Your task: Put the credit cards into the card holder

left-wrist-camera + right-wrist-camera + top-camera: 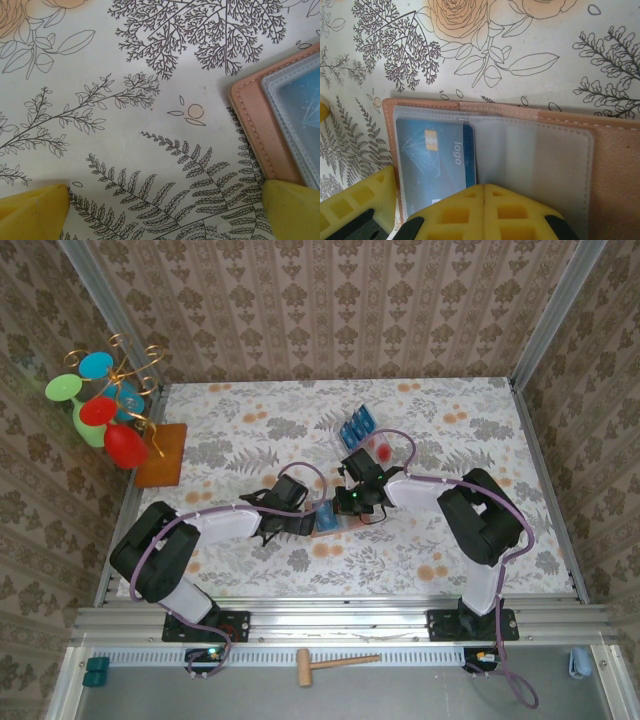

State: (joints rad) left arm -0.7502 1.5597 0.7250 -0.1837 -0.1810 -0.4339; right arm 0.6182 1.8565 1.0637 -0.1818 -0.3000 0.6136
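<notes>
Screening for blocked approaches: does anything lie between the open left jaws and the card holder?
Nothing visible does. The left gripper, jaws open, hangs over bare floral tablecloth. The card holder lies on that cloth right by one fingertip, with no object between.

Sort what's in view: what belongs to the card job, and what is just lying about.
Belongs to the job:
- tan leather folding card holder, lying open
- blue credit card already in its clear sleeve
- more blue cards in the clear plastic tray

Lying about:
- orange-brown square mat
- cluster of bright plastic goblets
- wooden mallet
</notes>
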